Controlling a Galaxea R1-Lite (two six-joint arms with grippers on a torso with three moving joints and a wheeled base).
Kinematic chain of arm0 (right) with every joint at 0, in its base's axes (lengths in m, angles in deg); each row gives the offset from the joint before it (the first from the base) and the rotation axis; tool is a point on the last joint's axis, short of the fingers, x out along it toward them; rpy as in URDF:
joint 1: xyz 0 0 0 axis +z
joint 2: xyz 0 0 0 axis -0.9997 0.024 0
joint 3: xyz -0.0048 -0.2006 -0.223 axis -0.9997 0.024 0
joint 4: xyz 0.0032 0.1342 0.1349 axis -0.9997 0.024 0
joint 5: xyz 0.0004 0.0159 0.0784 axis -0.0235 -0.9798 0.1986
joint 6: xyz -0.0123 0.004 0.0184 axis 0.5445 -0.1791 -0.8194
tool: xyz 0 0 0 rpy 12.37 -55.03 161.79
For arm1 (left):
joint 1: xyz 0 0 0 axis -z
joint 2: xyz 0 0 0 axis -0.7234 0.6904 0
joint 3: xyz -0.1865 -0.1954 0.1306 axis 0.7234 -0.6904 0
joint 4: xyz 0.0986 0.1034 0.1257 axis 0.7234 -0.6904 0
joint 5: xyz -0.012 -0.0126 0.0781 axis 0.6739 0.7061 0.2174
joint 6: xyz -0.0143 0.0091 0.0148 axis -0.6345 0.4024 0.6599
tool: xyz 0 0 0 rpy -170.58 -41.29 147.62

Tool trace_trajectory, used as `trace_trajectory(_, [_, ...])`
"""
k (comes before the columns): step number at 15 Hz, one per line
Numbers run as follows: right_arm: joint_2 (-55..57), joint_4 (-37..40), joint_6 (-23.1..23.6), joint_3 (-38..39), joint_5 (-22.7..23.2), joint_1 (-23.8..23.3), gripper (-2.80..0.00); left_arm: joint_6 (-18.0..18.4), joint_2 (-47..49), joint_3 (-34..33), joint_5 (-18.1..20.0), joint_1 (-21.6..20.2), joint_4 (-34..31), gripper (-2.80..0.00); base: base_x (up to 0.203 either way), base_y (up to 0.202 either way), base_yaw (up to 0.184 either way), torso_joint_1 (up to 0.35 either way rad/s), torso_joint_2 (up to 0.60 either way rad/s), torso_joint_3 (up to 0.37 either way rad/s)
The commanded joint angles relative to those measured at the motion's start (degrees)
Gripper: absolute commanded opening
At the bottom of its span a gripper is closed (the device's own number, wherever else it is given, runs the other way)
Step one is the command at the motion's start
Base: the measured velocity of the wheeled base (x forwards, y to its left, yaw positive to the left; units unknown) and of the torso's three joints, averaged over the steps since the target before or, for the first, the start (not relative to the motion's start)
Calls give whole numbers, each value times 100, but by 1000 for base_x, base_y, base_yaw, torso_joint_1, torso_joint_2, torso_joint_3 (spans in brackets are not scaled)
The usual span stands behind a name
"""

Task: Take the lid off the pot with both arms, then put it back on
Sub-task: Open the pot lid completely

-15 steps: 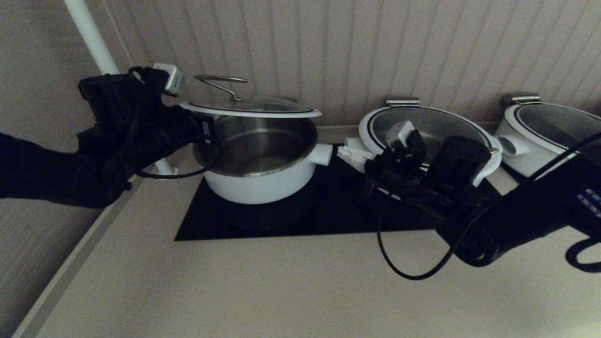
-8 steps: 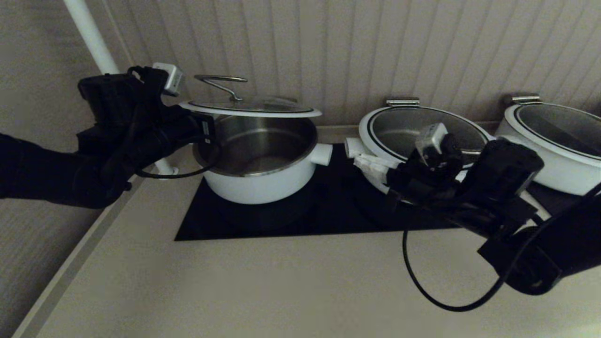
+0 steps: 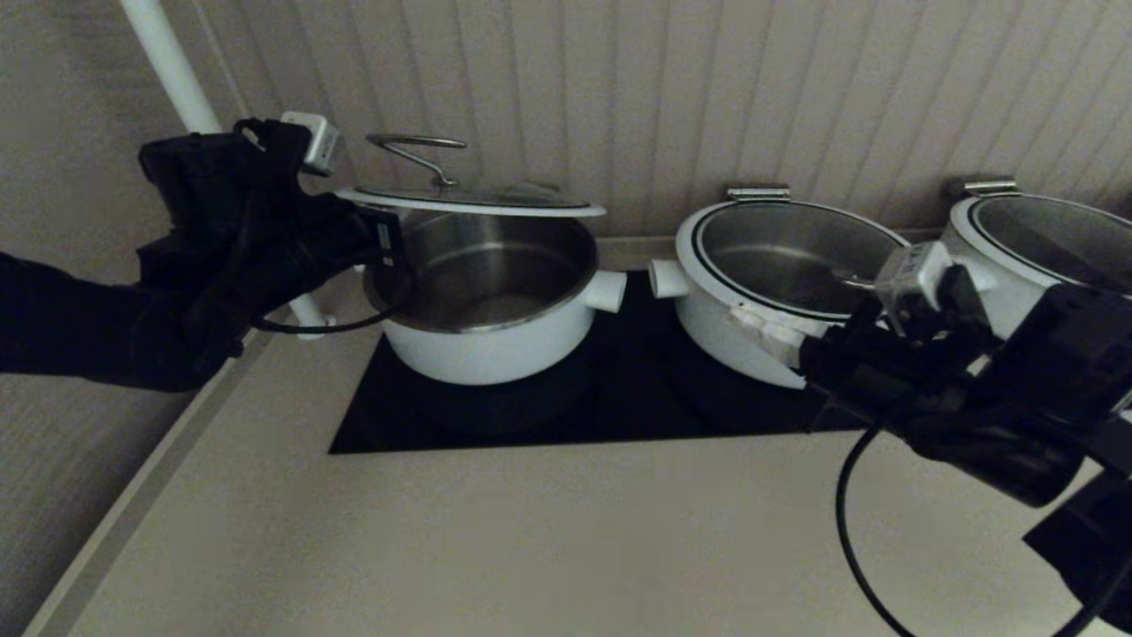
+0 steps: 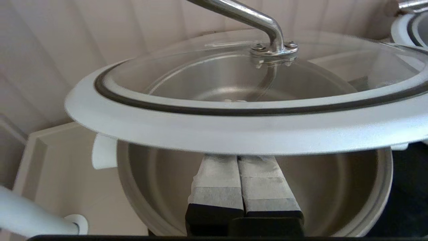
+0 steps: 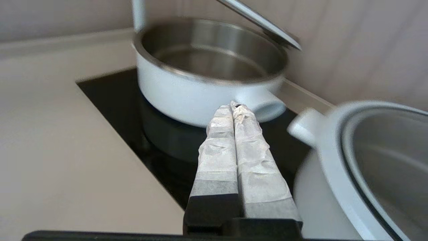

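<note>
1. My left jaws (image 4: 239,160), pressed together, prop the lid (image 3: 469,200) from beneath its near rim, over the pot (image 3: 486,301).
2. My right jaws (image 5: 234,110), pressed together and empty, sit right of the pot; the left arm is nearer.

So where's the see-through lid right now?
In the head view the lid hangs just above the open pot on the left side, propped up on the left pincer under its rim.

Dim beige counter (image 3: 531,548), black hob (image 3: 619,407), ribbed wall panelling (image 3: 707,88), white pole (image 3: 168,66).
</note>
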Motion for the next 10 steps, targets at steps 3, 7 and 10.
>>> trace_trajectory(3, [-552,58,146,475,-139,-248,-280,3,-81,-6,-25,-2,28,-280,0,0,0,0,0,0])
trace_trajectory(7, [-1075,89,152,989,-404,-317,-280,7,-107,3,-25,-2,28,-280,0,0,0,0,0,0])
trace_trajectory(10, [-1450,115,152,1367,-417,-564,-280,-2,-116,12,-25,-2,28,-280,0,0,0,0,0,0])
